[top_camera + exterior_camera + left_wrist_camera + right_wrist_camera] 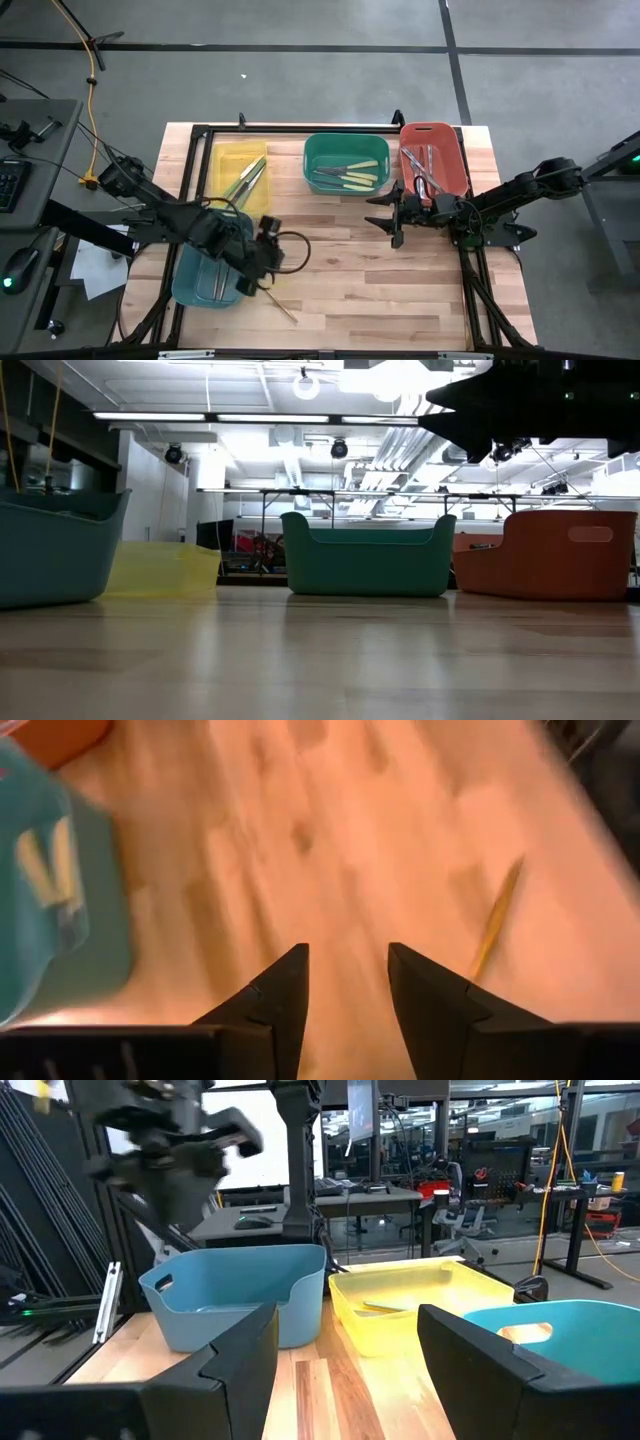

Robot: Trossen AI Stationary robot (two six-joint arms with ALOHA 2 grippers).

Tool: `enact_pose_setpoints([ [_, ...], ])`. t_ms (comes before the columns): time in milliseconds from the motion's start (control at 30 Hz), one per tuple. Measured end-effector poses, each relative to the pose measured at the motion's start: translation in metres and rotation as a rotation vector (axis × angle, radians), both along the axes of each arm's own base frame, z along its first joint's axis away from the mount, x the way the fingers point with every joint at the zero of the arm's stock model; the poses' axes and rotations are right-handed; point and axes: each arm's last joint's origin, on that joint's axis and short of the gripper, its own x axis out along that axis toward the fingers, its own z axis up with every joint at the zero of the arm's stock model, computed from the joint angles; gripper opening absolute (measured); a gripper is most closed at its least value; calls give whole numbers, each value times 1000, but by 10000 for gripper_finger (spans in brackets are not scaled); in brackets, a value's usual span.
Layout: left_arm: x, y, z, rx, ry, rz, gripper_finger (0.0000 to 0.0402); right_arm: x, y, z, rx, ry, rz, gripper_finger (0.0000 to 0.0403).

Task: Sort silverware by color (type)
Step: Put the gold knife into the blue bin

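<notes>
On the wooden table (400,290), one tan utensil (281,307) lies loose. The left gripper (347,982), jaws parted and empty, hovers just beside it; it should centre over the handle at five o'clock before closing. The right gripper (345,1350) waits partly open, empty.

wooden table (400,290), four bins, one utensil (282,306)

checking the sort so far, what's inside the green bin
The green bin holds a few utensils with yellowish handles and grey ends, lying across its floor. The low view shows only its wall, so the contents are hidden there.
</notes>
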Motion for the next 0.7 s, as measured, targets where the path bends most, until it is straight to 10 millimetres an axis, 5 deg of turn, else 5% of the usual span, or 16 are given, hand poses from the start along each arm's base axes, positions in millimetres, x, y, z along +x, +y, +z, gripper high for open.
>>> enact_pose_setpoints([
  [500, 19, -26, -23, -173, 61, 17, 127, 0, 0, -1, 17, 7, 2, 224],
  [700, 27, -58, -67, -53, 193, -156, 127, 0, 0, -1, 17, 5, 2, 224],
])
